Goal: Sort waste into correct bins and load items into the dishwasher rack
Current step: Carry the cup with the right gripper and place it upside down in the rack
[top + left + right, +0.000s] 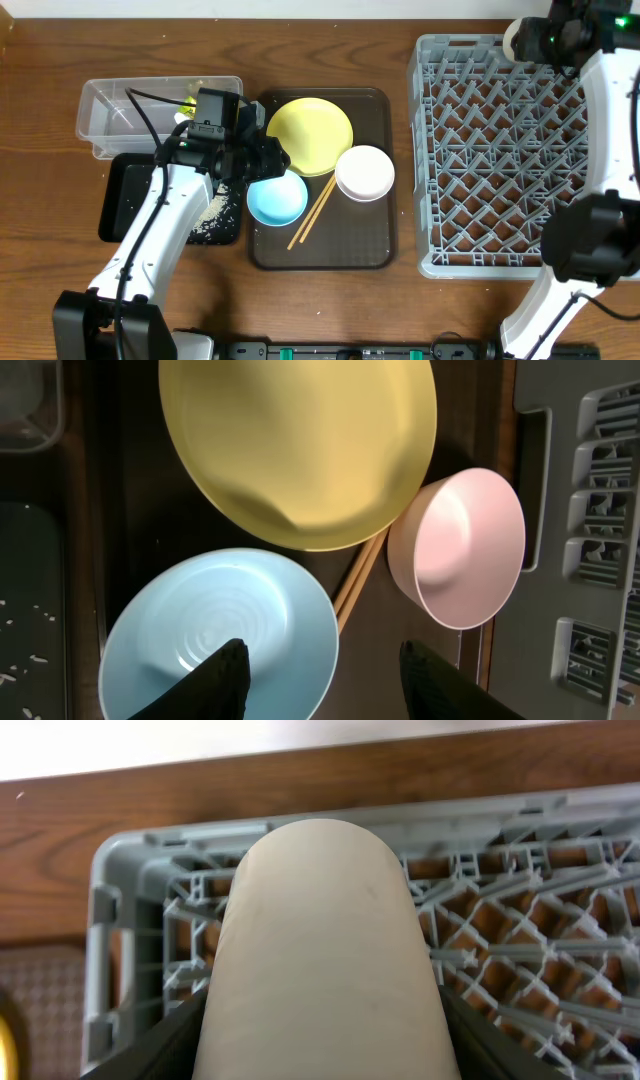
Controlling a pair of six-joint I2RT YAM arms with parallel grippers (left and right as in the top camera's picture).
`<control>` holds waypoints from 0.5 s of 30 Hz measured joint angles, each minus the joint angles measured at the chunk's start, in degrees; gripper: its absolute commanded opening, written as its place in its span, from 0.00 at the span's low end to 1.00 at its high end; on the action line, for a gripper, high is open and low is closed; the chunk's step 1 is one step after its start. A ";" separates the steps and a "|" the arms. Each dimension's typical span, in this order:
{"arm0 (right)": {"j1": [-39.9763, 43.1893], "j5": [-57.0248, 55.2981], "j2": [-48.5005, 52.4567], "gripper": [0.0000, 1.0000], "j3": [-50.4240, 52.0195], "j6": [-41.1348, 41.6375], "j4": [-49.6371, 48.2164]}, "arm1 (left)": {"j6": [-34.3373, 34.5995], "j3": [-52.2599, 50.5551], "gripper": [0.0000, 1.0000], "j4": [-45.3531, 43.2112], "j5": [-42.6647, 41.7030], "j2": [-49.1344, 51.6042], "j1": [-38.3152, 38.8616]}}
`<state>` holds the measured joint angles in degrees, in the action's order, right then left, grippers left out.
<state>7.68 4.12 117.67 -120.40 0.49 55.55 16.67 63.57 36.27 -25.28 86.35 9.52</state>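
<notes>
Dishwasher rack (480, 150): grey, seen at the right of the table. A white cup (325, 940) is shown over its far edge, near a corner, clamped between the fingers of the right gripper (325, 1055). A brown tray (370, 240) is placed just beside the rack. On it are set a yellow plate (310, 135), a white bowl (365, 172), a light blue bowl (277, 197) and a pair of chopsticks (312, 212). The chopsticks are laid between the two bowls, one end tucked under the plate's edge. The left gripper (322, 680) is seen above the blue bowl with fingers spread, the bowl's rim between them and nothing grasped. A clear tub (110, 120) at the far left contains a yellow-green wrapper (188, 100). The black tray (125, 200) next to it carries white rice scraps (215, 215).
</notes>
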 measured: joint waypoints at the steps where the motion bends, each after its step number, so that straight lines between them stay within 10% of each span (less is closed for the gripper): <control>1: 0.00 -0.17 0.79 0.01 -0.26 -0.11 -0.85 | 0.00 0.00 0.51 0.15 0.00 0.00 0.00; 15: 0.00 -0.74 10.69 0.01 -0.66 -0.13 -2.54 | 0.00 0.00 0.52 0.83 0.02 0.00 0.00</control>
<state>7.68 3.38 128.35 -121.05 0.36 53.01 16.67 63.57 37.10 -25.26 86.35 9.52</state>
